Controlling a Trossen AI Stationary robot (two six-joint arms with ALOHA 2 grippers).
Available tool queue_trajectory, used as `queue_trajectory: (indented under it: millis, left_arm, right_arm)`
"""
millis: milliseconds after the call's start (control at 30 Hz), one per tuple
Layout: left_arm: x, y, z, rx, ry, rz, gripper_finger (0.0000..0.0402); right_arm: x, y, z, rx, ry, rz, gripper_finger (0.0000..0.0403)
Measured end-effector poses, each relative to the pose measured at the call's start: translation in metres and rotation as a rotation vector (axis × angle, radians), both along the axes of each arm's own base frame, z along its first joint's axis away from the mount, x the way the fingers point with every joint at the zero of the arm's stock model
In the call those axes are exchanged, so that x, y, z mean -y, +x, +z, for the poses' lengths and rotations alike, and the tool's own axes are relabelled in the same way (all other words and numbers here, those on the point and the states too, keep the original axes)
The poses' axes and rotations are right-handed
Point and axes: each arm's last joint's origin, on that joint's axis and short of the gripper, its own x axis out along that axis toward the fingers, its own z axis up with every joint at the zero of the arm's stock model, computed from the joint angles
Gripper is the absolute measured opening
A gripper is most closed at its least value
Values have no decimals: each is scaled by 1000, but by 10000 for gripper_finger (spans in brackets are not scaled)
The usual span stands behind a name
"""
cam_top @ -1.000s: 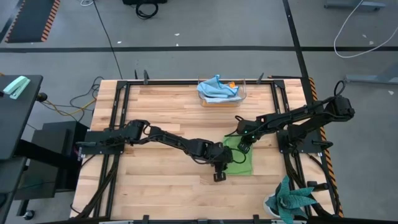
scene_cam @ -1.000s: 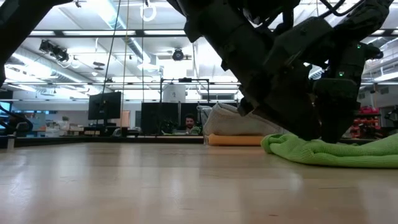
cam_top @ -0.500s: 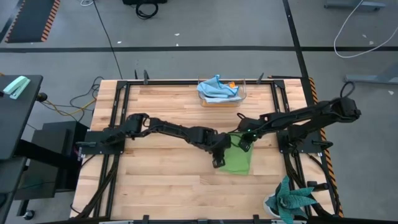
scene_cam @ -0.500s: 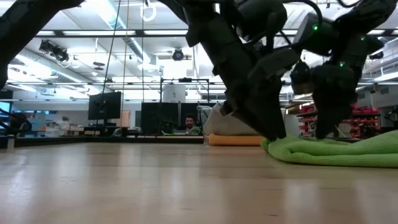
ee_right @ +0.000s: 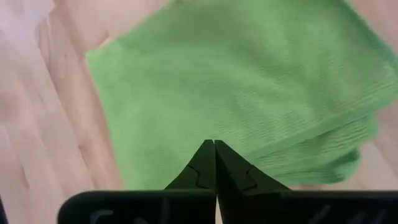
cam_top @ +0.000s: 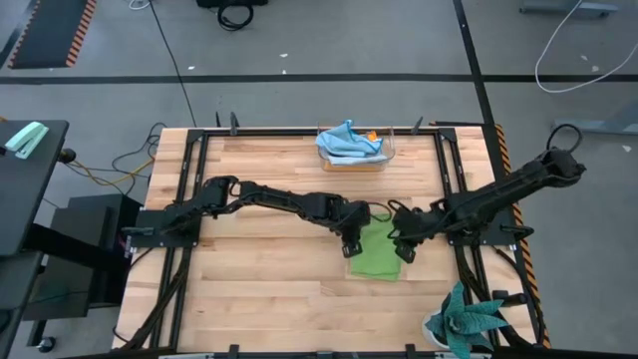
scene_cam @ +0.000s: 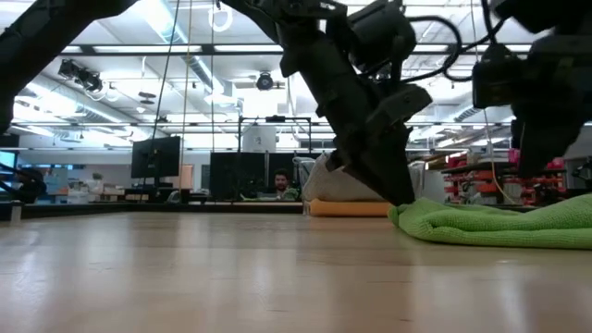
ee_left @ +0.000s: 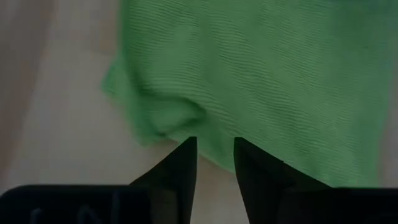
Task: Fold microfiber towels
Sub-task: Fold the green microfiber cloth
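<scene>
The folded lime green towel (cam_top: 378, 254) lies between both pincers: the left gripper (cam_top: 349, 245), fingers slightly parted and empty, hangs at one edge; the right gripper (cam_top: 407, 251), fingers closed on nothing, hovers over the opposite edge, both arms stretched inward

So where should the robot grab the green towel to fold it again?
Probably a corner of the lime green towel, pinched from above. It lies flat and folded on the wooden table, so only the layered edges give something to catch. The left gripper hangs by its left edge with jaws slightly apart.
</scene>
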Motion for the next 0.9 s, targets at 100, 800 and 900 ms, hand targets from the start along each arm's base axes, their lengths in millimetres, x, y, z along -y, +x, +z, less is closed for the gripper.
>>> queue_trajectory:
  millis: [100, 800, 900]
  left_arm:
    - [-12, 0, 0, 2, 12, 11, 116]
    - [-22, 3, 2, 38, -24, 1, 113]
    - [-21, 3, 2, 36, -23, -9, 108]
  right_arm:
    - [-11, -2, -2, -1, -16, -12, 1]
    - [-50, 25, -33, -101, -36, 129, 0]
    - [-55, 26, -41, -125, -38, 140, 0]
